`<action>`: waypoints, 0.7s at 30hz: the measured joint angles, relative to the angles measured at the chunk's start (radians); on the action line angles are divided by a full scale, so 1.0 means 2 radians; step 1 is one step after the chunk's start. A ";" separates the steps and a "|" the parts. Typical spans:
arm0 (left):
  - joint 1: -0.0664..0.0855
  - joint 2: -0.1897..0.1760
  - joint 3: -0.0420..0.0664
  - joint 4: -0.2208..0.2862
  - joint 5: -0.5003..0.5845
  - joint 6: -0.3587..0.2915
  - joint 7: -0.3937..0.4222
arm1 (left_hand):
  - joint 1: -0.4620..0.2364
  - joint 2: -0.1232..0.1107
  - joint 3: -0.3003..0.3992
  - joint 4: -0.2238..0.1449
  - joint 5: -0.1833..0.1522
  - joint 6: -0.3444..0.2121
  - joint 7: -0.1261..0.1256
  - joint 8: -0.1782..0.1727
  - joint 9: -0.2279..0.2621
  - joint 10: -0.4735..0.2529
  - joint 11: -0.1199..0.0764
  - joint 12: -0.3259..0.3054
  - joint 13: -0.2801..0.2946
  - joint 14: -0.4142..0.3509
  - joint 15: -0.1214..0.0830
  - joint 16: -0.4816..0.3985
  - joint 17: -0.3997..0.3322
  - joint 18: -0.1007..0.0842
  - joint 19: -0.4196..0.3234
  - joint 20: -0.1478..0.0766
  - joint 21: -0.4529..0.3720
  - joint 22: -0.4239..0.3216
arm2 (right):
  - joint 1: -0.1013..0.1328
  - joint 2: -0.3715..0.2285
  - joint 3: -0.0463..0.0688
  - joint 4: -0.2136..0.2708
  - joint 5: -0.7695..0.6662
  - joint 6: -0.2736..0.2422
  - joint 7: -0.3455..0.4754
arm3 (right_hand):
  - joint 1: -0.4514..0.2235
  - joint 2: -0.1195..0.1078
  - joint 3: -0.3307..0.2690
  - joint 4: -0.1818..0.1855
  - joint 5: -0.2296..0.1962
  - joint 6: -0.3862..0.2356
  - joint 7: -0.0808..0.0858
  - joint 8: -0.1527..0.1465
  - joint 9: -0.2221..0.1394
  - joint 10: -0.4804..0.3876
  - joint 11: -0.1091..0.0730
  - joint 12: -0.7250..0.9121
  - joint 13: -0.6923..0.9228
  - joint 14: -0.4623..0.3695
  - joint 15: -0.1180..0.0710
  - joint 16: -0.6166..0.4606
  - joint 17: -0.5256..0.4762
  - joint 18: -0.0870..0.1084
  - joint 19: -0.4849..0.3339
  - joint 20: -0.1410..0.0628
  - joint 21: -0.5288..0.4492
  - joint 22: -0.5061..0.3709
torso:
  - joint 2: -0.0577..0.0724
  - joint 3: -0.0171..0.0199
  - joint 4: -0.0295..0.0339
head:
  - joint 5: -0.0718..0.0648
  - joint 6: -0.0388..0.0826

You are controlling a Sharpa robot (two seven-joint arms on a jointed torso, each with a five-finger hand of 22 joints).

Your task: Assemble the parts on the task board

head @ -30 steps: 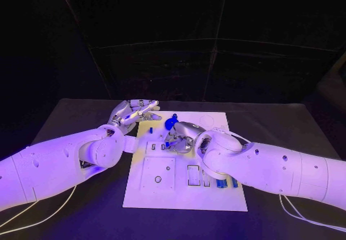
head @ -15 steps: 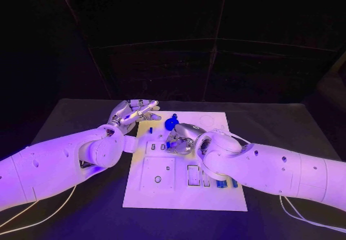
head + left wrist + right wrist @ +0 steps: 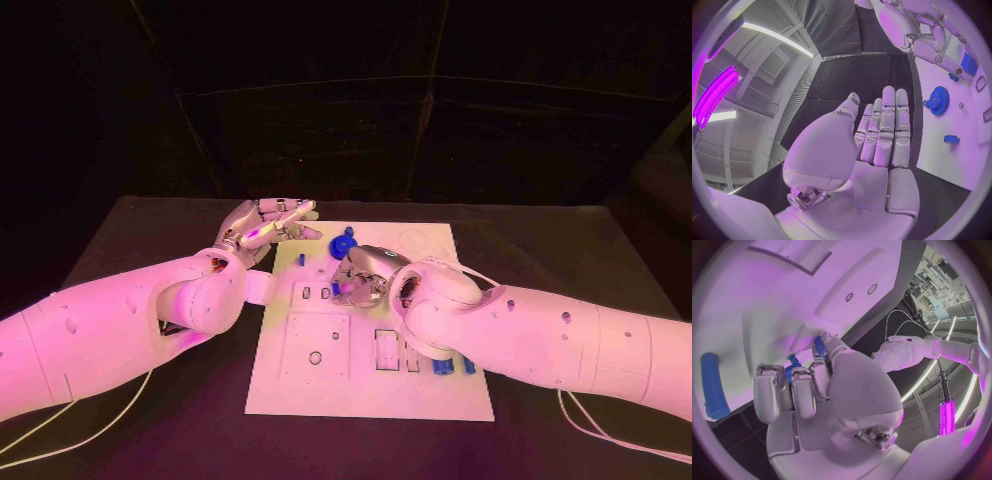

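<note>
- Seating a small blue part [image 3: 336, 290] on the task board [image 3: 368, 385]: right hand [image 3: 364, 274] pinches it, apparently.
- Left hand [image 3: 264, 227] hovers flat, fingers straight, empty, at the board's far-left corner.
- Next: press it straight down.

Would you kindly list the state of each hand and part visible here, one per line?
left hand: open, fingers straight and together, holding nothing, beside the task board.
right hand: fingers curled above the board around a small blue part.
blue gear: lying flat on the board, untouched.
blue rod: lying free on the board.
small blue block: sitting on the board, untouched.
</note>
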 measured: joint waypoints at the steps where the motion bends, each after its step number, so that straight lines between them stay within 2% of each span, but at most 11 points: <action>1: 0.000 0.000 0.000 0.000 0.000 0.000 0.000 | 0.000 0.000 0.000 0.000 0.000 0.000 0.000 0.000 0.000 0.000 0.000 0.000 0.000 0.000 0.000 0.000 0.000 0.000 0.000 0.000 0.000 0.000 | 0.000 0.000 0.000 0.000 0.000 -0.001 0.000 | -0.004 -0.004 -0.003 0.003 -0.010 -0.004 0.000 -0.002 0.000 0.000 0.000 0.000 0.000 0.000 0.000 0.000 0.000 0.000 0.000 0.001 -0.001 0.000 | 0.000 0.0000 0.0000 | 0.000 0.000; 5: 0.000 0.000 0.000 0.000 0.000 0.000 0.000 | 0.000 0.000 0.000 0.000 0.000 0.000 0.000 0.000 0.000 0.000 0.000 0.000 0.000 0.000 0.000 0.000 0.000 0.000 0.000 0.000 0.000 0.000 | -0.001 0.000 0.000 -0.001 0.000 -0.008 0.000 | -0.026 -0.025 -0.029 0.020 -0.048 -0.032 0.004 -0.004 0.000 -0.005 0.005 -0.003 0.000 0.000 0.006 0.000 0.000 0.000 0.000 0.004 -0.001 0.000 | 0.000 0.0000 0.0000 | 0.000 0.000; 9: 0.000 0.000 0.000 -0.001 0.000 0.000 0.000 | 0.000 0.000 0.000 0.000 0.000 0.000 0.000 0.000 0.000 0.000 0.000 0.000 0.000 0.000 0.000 0.000 0.000 0.000 0.000 0.000 0.000 0.000 | -0.001 -0.002 0.000 0.001 0.000 -0.026 0.002 | -0.031 -0.028 -0.047 0.034 -0.054 -0.048 0.010 -0.004 0.000 -0.007 0.007 -0.005 0.000 0.001 0.008 0.000 0.000 0.000 0.000 0.007 -0.001 0.000 | 0.000 0.0000 0.0000 | 0.000 0.000; 12: 0.000 0.000 0.000 -0.001 0.000 0.000 0.000 | 0.000 0.000 0.000 0.000 0.000 0.000 0.000 0.000 0.000 0.000 0.000 0.000 0.000 0.000 0.000 0.000 0.000 0.000 0.000 0.000 0.000 0.000 | -0.001 -0.005 0.000 0.002 0.000 -0.045 0.012 | -0.031 -0.028 -0.053 0.041 -0.054 -0.053 0.010 -0.004 0.000 -0.007 0.011 -0.005 0.000 -0.001 0.010 0.000 0.000 0.000 0.001 0.009 -0.001 0.000 | 0.000 0.0001 0.0000 | -0.001 0.000; 18: 0.000 0.000 0.000 -0.003 0.000 0.000 -0.001 | 0.000 0.000 0.001 -0.001 0.000 0.000 0.000 0.000 0.000 0.000 0.000 0.000 0.000 0.000 0.000 0.000 0.001 0.000 0.000 0.000 0.000 0.000 | -0.002 -0.012 0.000 0.009 0.002 -0.073 0.044 | -0.027 -0.031 -0.055 0.042 -0.054 -0.055 0.012 -0.004 0.000 -0.007 0.011 -0.005 0.000 -0.001 0.010 0.000 0.000 0.000 0.001 0.009 -0.001 0.000 | 0.000 0.0005 0.0000 | -0.001 0.000; 21: 0.000 0.000 0.000 -0.004 0.000 0.001 -0.001 | 0.002 0.002 0.001 -0.001 0.000 0.001 0.001 0.000 0.000 0.000 0.000 0.000 0.000 0.000 0.000 0.000 0.003 0.000 0.000 0.000 0.000 0.000 | -0.002 -0.020 0.000 0.017 0.005 -0.084 0.067 | -0.023 -0.027 -0.056 0.043 -0.054 -0.055 0.012 -0.004 0.001 -0.007 0.011 -0.005 0.000 -0.001 0.010 0.000 0.000 0.000 0.001 0.009 -0.001 0.000 | -0.001 0.0005 0.0000 | 0.000 0.001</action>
